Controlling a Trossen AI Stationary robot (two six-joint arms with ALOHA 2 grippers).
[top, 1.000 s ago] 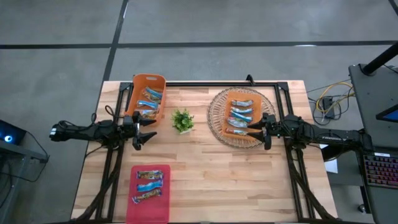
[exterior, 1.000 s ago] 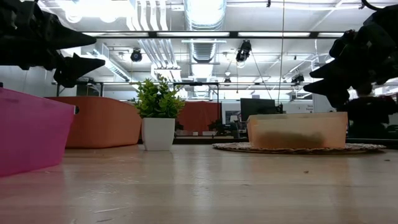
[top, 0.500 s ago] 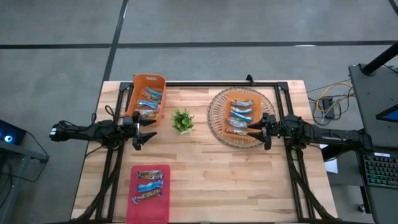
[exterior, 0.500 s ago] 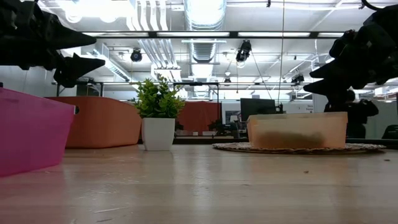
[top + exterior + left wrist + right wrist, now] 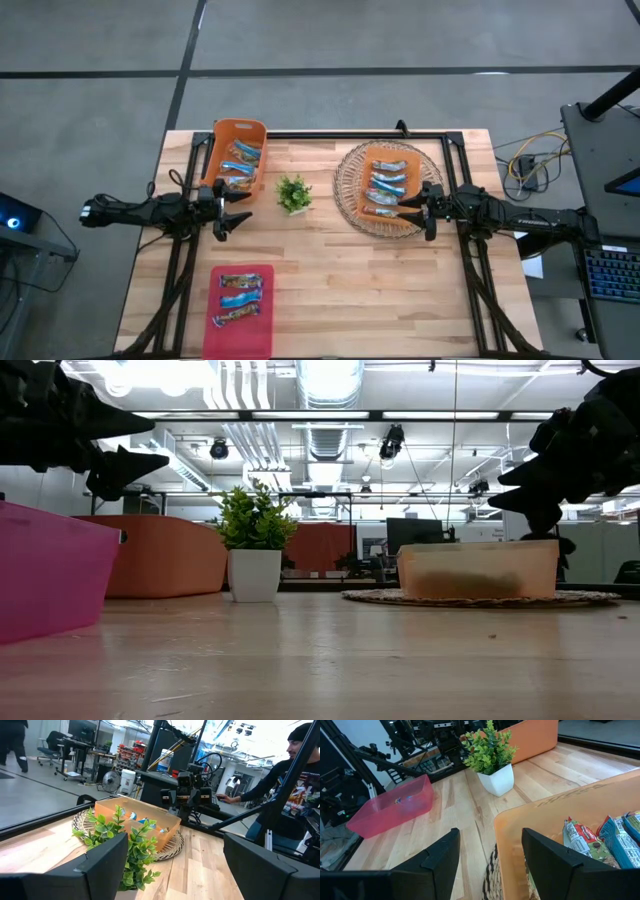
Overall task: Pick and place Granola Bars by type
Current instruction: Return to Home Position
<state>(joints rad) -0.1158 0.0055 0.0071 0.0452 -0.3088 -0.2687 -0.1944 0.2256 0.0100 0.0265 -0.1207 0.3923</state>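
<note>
Left tool and right tool hang spread, empty, above the table. Granola bars lie in the left orange bin, right orange bin and near pink bin; none loose, sorting looks done.

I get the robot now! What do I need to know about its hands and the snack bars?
The left hand is open and empty, raised near the left orange plastic bin.
The right hand is open and empty, raised over a corner of the right orange plastic bin on the round woven mat.
The shiny-wrapped granola bars lie in both orange bins and in the pink plastic bin.
Done: no bar lies loose on the wooden table.
Left: apparently nothing to sort; just park the arms.
</note>
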